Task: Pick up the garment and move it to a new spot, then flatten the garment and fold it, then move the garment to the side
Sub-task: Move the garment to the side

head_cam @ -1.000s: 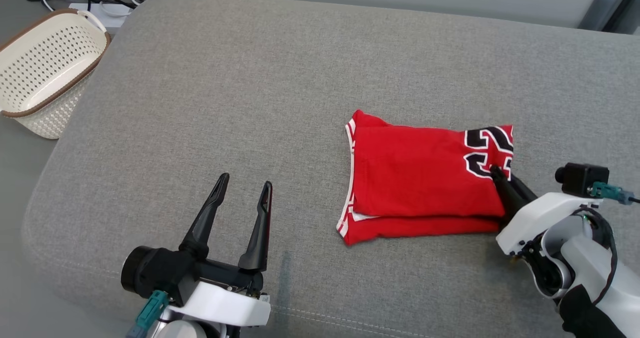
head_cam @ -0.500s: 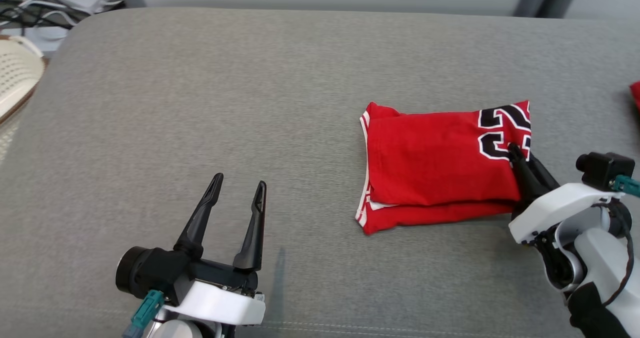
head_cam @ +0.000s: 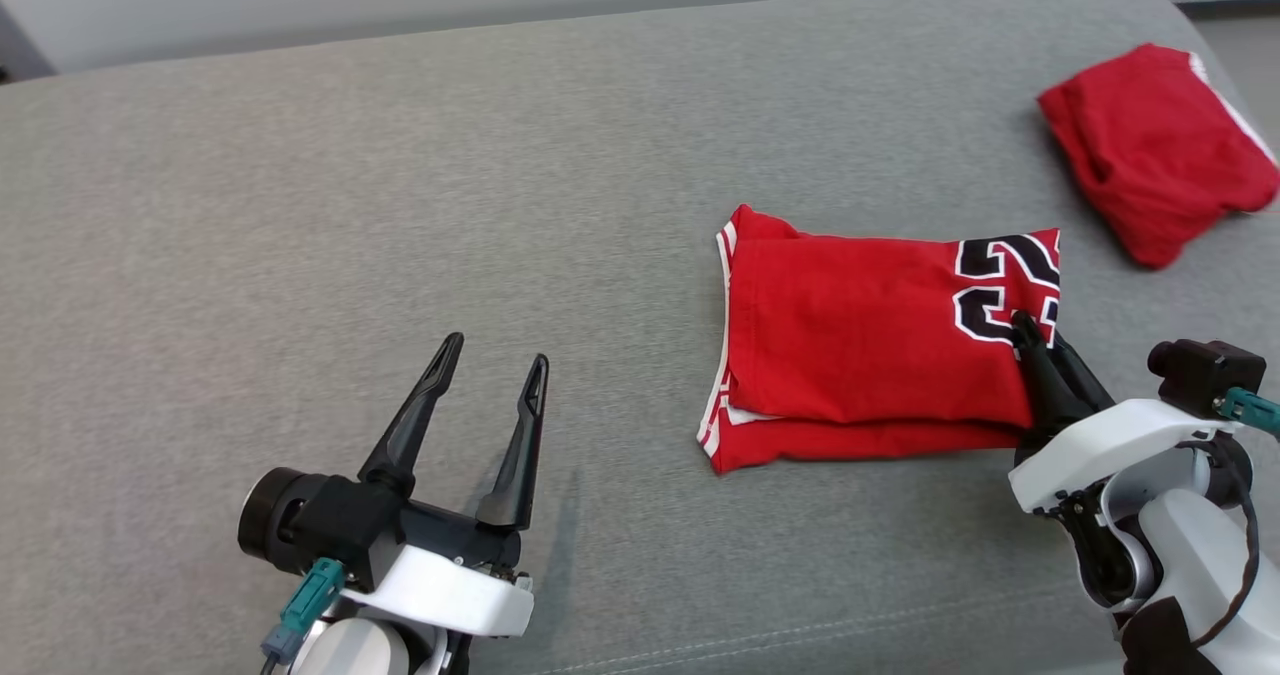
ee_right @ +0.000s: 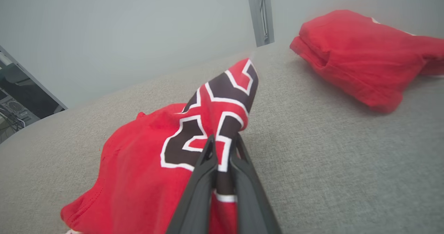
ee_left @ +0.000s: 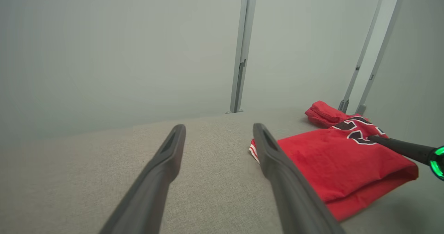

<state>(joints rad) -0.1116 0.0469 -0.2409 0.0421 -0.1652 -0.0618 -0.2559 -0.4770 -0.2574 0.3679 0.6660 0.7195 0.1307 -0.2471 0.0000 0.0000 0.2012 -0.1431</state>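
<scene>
Folded garment [head_cam: 860,355] right of centre on the cushion [head_cam: 400,155], its numbered corner pinched by our right claw [head_cam: 1022,323]; left claw [head_cam: 497,350] spread, idle. Our view has swung right, revealing a second pile [head_cam: 1150,145]: we judge the sideways move begun.

Grey cushion [head_cam: 400,205] bearing folded jersey [head_cam: 860,345], red bundle [head_cam: 1150,145]

garment [head_cam: 860,345]: red jersey, white trim, black-and-white number | state: folded into a flat rectangle | pose: numbered corner lifted slightly | place: on grey cushion [head_cam: 400,205], right of centre in head view
</scene>
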